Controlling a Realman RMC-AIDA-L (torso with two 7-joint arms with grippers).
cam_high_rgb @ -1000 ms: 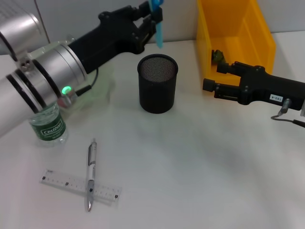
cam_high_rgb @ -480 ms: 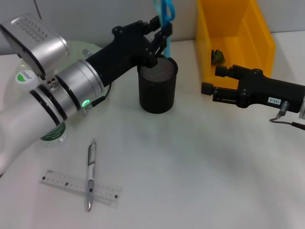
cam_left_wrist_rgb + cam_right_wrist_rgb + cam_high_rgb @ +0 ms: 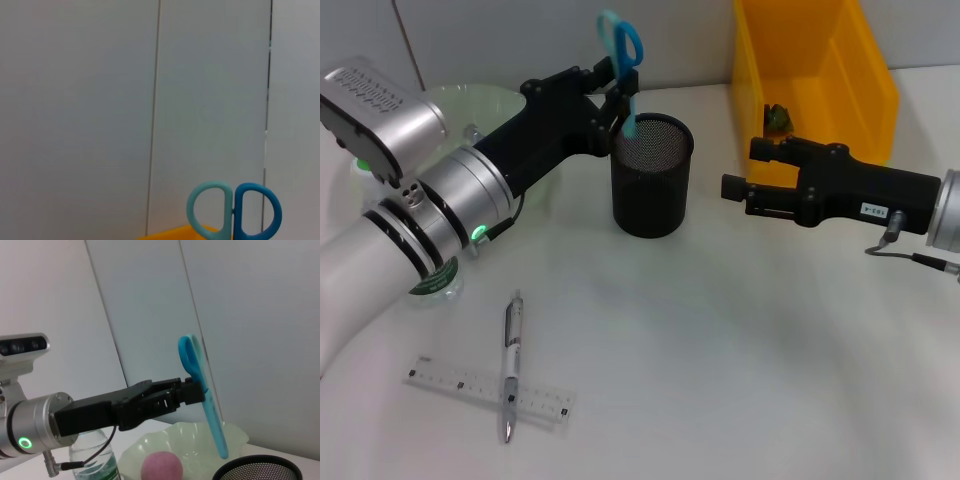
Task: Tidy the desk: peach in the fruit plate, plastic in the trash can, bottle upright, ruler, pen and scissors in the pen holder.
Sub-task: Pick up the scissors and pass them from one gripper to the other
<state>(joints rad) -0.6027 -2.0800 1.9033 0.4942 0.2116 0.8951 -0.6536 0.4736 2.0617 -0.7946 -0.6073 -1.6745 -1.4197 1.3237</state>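
Left gripper pinches blue scissors by the handles, blades hanging down over the black mesh pen holder, apparently just above its rim, ready to drop in. Right gripper waits beside the yellow bin.

No legible text, ruler graduation marks too small to read, right arm's white label unreadable
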